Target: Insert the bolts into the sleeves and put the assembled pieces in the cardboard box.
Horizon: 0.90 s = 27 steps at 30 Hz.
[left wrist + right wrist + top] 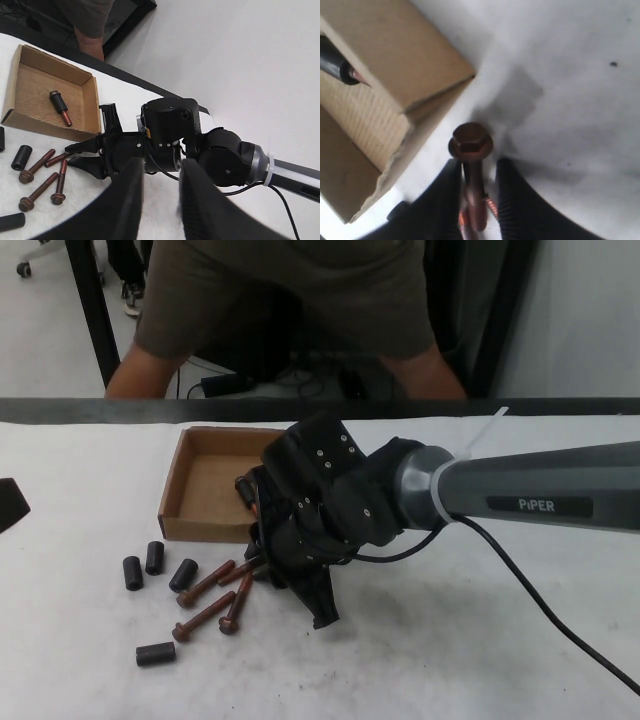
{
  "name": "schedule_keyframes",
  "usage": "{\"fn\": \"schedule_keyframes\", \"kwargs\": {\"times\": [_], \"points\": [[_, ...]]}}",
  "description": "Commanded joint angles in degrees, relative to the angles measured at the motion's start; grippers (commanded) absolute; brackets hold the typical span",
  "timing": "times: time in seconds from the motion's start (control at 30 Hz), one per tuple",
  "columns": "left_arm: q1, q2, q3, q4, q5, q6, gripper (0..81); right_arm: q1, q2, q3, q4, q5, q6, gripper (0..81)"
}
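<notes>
Nearest, my left gripper (161, 164) hangs well back from the cardboard box (180, 475), fingers a little apart and gripping nothing. Ahead of it, my right gripper (477, 162) straddles a bolt (471, 145). The fingers stand narrow, one on each side of the shank, with a sliver of space on one side, so it is not clamped. That bolt lies on the bench (450, 660), its head just off the box's near corner. Three more bolts (203, 617) lie close by on the same side of the box, and four black sleeves (154, 557) lie a little farther along. Inside the box rests one assembled piece (60, 107).
</notes>
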Motion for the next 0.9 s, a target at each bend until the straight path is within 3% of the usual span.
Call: {"fn": "schedule_keyframes", "kwargs": {"times": [0.0,0.2,0.43,0.6,0.87], "points": [[-0.20,-0.37,0.01,-0.67,-0.04,0.43,24.6,0.18,1.72,0.04,0.92,-0.35,0.15,24.2],[-0.20,-0.37,0.01,-0.92,-0.04,0.42,24.6,-0.46,1.72,-0.02,2.60,-0.66,0.15,20.3],[-0.20,-0.37,0.01,-4.46,-0.04,0.31,24.6,-1.39,1.72,-0.02,2.62,-0.70,-0.13,0.5],[-0.20,-0.37,0.01,-4.42,0.17,0.31,24.6,-1.69,1.72,-0.02,2.49,-3.26,-0.62,0.2],[-0.20,-0.37,0.01,-4.10,0.17,0.31,24.6,-1.83,-1.44,-0.02,2.09,-3.88,-8.86,0.2]]}}
